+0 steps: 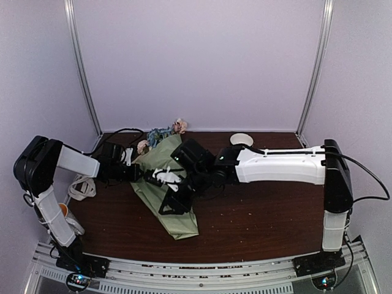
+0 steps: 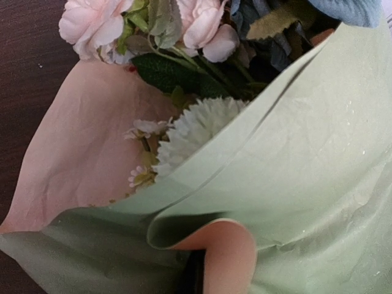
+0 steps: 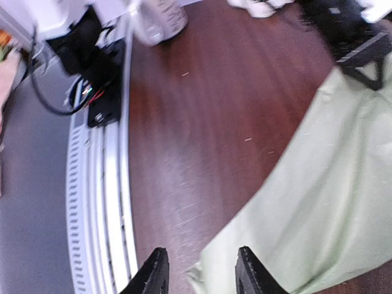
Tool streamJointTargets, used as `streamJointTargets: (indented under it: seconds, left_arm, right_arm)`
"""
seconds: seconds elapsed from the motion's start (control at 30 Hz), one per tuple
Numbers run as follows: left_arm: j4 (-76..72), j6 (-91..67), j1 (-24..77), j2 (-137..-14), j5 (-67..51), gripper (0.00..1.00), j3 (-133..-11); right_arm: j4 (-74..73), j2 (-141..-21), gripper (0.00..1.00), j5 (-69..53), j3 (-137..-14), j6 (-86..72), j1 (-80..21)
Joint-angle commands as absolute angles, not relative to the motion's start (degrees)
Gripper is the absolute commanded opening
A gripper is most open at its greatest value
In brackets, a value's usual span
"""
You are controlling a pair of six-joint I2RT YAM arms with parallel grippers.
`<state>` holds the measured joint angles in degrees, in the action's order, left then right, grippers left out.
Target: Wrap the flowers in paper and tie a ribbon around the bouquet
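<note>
The bouquet point(image 1: 180, 220) lies left of centre on the table point(image 1: 263, 214), long axis near-to-far, narrow end nearest, with the right gripper point(image 3: 202, 257) spread above it, the left gripper point(image 1: 136, 173) pressed together at its left edge, and the flowers point(image 1: 160, 133) pointing far-left.

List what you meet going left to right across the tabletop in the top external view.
ribbon → paper → white bowl → right arm's white forearm
</note>
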<state>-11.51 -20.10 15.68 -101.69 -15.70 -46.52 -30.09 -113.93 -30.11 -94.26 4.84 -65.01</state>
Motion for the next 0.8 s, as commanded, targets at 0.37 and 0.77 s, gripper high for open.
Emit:
streamJointTargets:
  seconds: [0.37, 0.77]
  left_arm:
    - [-4.85, -22.54, 14.06, -99.94, -10.2, 0.0, -47.49]
    - [-1.86, -37.9, 14.03, -86.06, -5.02, 0.97, -38.27]
  right_arm:
    - [-41.62, -134.68, 0.35, -11.32, -104.71, 5.09, -67.07]
    - [-43.14, -135.35, 0.34, -9.55, -106.15, 6.76, -68.0]
